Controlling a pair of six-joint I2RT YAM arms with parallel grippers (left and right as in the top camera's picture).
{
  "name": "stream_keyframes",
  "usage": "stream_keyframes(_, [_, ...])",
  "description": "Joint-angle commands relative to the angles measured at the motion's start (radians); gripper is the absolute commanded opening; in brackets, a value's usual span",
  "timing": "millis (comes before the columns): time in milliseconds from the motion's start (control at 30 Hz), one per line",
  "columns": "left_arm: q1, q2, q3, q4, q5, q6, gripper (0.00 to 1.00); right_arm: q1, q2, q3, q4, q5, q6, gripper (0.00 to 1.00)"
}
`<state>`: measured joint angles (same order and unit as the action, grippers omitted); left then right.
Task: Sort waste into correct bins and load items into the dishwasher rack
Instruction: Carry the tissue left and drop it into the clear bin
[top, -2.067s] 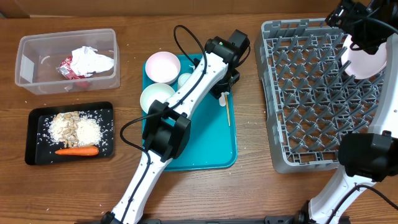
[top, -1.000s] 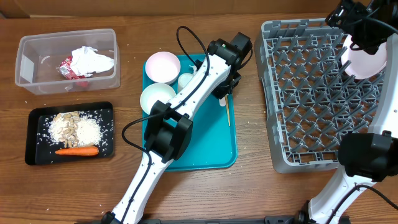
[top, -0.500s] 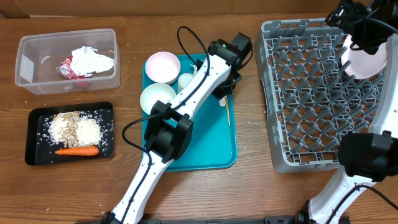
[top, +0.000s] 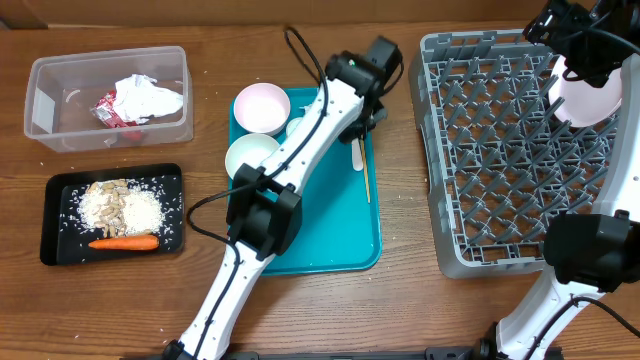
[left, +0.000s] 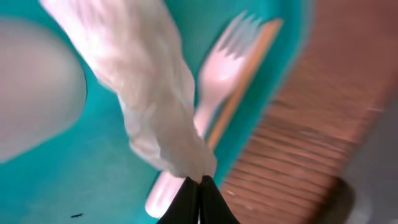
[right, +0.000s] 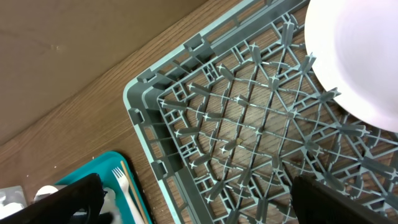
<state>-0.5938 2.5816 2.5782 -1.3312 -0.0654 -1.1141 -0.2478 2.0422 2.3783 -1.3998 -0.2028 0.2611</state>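
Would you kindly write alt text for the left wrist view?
The left pincer is shut on a crumpled white napkin over the teal tray. Beside it lie a white plastic fork and a thin wooden stick; the picture is blurred.

No readable text, labels, brands or numbers appear on anything here.

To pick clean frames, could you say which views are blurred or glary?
Left wrist: motion-smeared, the crumpled white paper napkin and white plastic fork soft-edged. Overhead: sharp. Right wrist: crisp on the grey plastic lattice rack, the round pale pink dish washed out.
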Motion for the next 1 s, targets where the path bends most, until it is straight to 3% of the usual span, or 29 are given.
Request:
stream_keyframes(0, [0.001, -0.157, 0.085, 0.001, -0.074, 0.135, 0.04, -0.002, 0.002, 0.005, 0.004, 0.004, 0.002, 1.0])
stream_keyframes(300, [0.056, -0.325, 0.091, 0.0, -0.147, 0.281, 0.04, -0.002, 0.002, 0.005, 0.004, 0.004, 0.002, 1.0])
stream_keyframes(467, [0.176, -0.386, 0.091, -0.016, -0.262, 0.318, 0.04, -0.002, 0.002, 0.005, 0.004, 0.004, 0.002, 1.0])
stream_keyframes(867, [0.652, -0.362, 0.061, -0.044, -0.269, 0.318, 0.06, -0.002, 0.002, 0.005, 0.004, 0.004, 0.002, 1.0])
stream_keyframes(900, [0.681, -0.35, 0.06, -0.051, -0.253, 0.319, 0.14, -0.002, 0.002, 0.005, 0.004, 0.004, 0.002, 1.0])
stream_keyframes(933, [0.704, -0.341, 0.06, -0.061, -0.238, 0.319, 0.36, -0.002, 0.002, 0.005, 0.004, 0.004, 0.002, 1.0])
stream_keyframes(967, [0.726, -0.328, 0.06, -0.072, -0.225, 0.318, 0.75, -0.002, 0.002, 0.005, 0.004, 0.004, 0.002, 1.0])
